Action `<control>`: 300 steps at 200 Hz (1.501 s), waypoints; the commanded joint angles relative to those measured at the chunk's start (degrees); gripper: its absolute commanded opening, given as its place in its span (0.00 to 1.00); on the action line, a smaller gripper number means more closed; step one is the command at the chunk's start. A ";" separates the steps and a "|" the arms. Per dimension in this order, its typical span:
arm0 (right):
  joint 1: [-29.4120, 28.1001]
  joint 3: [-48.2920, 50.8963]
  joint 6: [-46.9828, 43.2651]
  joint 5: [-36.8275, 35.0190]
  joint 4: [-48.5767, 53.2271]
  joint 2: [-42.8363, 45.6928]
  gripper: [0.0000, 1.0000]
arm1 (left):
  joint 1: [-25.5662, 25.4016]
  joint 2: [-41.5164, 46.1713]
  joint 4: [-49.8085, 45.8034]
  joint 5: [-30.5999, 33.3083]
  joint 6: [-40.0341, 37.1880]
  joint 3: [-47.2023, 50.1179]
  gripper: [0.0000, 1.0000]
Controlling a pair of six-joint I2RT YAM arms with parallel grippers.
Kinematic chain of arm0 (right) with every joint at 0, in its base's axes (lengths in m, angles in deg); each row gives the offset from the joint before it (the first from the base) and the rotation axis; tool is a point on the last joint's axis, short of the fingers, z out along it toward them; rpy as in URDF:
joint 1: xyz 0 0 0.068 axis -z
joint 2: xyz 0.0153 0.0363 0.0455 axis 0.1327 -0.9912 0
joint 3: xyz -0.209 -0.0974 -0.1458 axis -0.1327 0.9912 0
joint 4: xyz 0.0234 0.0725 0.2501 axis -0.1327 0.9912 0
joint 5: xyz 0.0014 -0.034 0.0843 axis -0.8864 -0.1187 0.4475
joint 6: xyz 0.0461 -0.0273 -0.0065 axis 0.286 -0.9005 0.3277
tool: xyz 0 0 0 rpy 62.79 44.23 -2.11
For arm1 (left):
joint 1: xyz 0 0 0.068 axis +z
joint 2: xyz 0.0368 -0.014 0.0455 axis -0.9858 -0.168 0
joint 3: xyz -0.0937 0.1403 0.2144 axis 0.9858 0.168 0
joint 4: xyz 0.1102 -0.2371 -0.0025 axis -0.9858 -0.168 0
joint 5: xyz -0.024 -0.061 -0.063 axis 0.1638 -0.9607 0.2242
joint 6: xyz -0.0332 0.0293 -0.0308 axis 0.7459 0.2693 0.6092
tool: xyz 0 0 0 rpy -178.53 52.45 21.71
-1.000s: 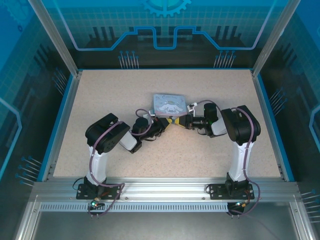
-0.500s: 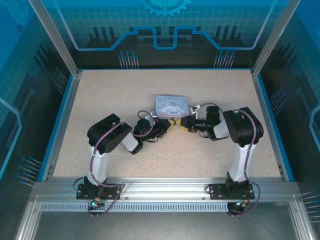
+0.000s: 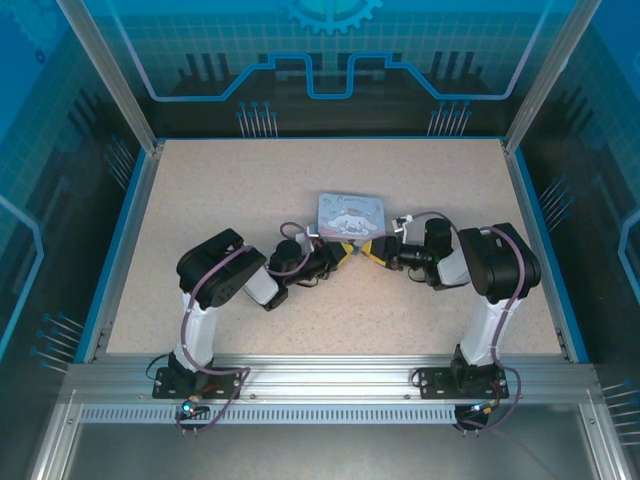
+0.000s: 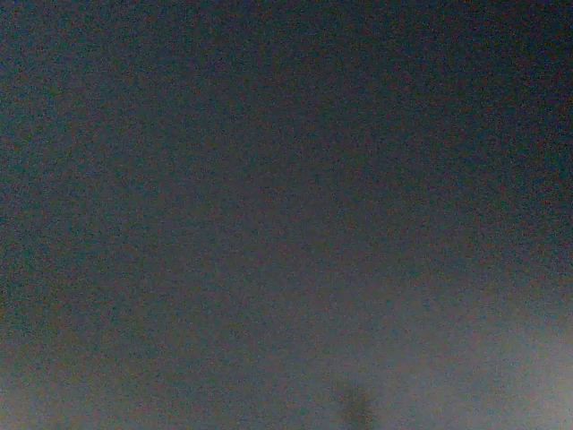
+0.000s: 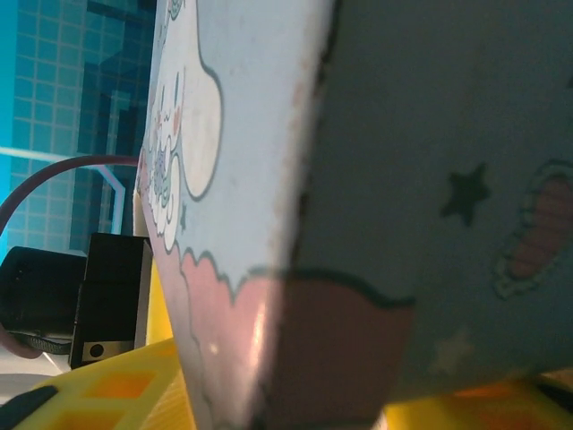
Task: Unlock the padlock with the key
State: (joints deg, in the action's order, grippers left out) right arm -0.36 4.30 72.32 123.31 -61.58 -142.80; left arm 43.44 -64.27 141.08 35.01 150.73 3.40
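Where the tin (image 3: 352, 212) sits on the counter (image 3: 220, 190), the left gripper (image 3: 343, 251) rests closed at its near edge; the right gripper (image 3: 374, 250) is half open.

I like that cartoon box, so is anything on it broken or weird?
A little. The pale blue cartoon tin has a brownish, scuffed line running down its corner edge in the right wrist view, like paint rubbed off. The left wrist picture is too dark to make anything out.
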 commanded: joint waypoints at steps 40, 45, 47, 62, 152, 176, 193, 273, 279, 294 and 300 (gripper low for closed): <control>1.58 -0.51 -1.07 -2.00 -5.99 1.74 0.32 | -1.64 0.02 1.66 -7.06 0.60 0.47 0.00; 1.54 -0.45 -0.99 -2.07 -6.09 1.78 0.30 | -1.68 -0.05 1.49 -7.12 0.61 0.37 0.00; 1.50 -0.44 -0.96 -2.03 -6.09 1.78 0.30 | -1.69 0.00 1.45 -7.14 0.57 0.37 0.00; 1.40 -0.35 -0.67 -1.81 -6.59 1.72 0.27 | -1.63 -0.07 1.23 -7.08 0.55 0.37 0.00; -0.51 -0.61 1.70 -2.09 -9.12 1.86 0.02 | -1.57 -0.49 0.43 -7.24 0.30 -0.07 0.00; -1.61 -1.14 2.04 -2.62 -9.08 1.90 0.00 | -1.64 -0.58 0.61 -7.33 0.34 0.02 0.00; -2.37 -1.56 2.32 -3.39 -9.08 1.91 0.00 | -1.67 -0.59 0.65 -7.52 0.31 -0.07 0.00; -4.06 -5.41 2.90 -8.12 -9.34 0.36 0.00 | -1.96 -0.55 1.54 -8.72 1.14 0.57 0.00; -3.86 -5.94 2.94 -8.21 -9.34 0.00 0.00 | -1.89 -0.53 1.76 -8.69 1.20 0.71 0.00; -3.71 -7.21 3.21 -8.65 -9.47 -0.97 0.00 | -2.04 -0.50 1.74 -8.64 1.18 0.98 0.00; -3.93 -7.94 3.57 -8.58 -9.72 -1.47 0.00 | -2.07 -0.58 1.63 -8.73 1.17 0.90 0.00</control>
State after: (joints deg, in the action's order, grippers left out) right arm -2.94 1.75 76.10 118.02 -64.95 -143.02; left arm 44.21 -64.27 142.61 37.48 152.06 3.40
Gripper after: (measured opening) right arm 0.046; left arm 0.062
